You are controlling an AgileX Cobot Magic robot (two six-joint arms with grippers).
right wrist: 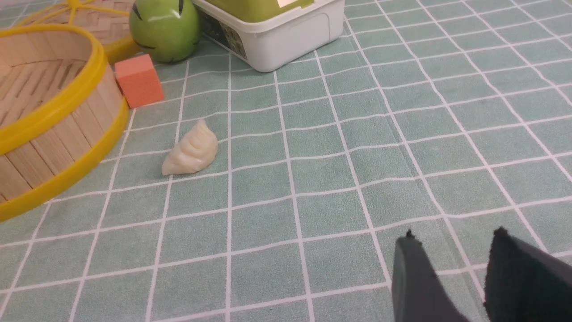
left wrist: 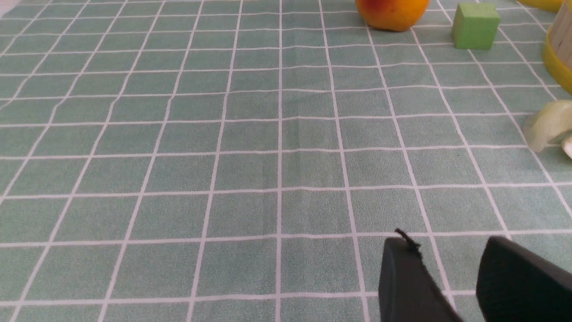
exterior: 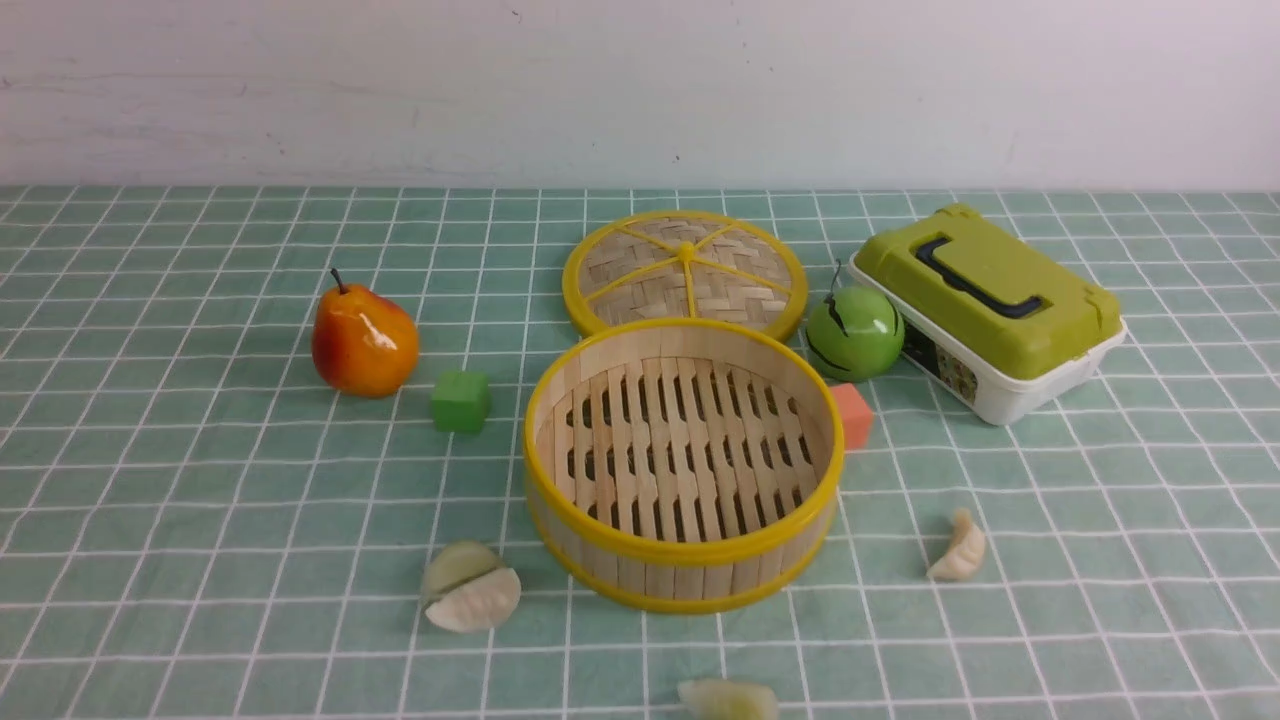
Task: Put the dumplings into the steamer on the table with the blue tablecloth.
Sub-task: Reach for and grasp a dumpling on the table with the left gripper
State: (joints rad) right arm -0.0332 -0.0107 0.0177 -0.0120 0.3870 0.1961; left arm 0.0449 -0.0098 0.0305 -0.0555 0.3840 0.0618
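The steamer [exterior: 684, 549] sits on the cloth [exterior: 200, 500]. Two dumplings [exterior: 470, 587] touch each other just by its front left. One dumpling [exterior: 958, 547] lies off to its right. A last dumpling [exterior: 728, 700] lies nearer the robot. The left gripper [left wrist: 447, 245] and right gripper [right wrist: 453, 237] are both partly open and hold nothing.
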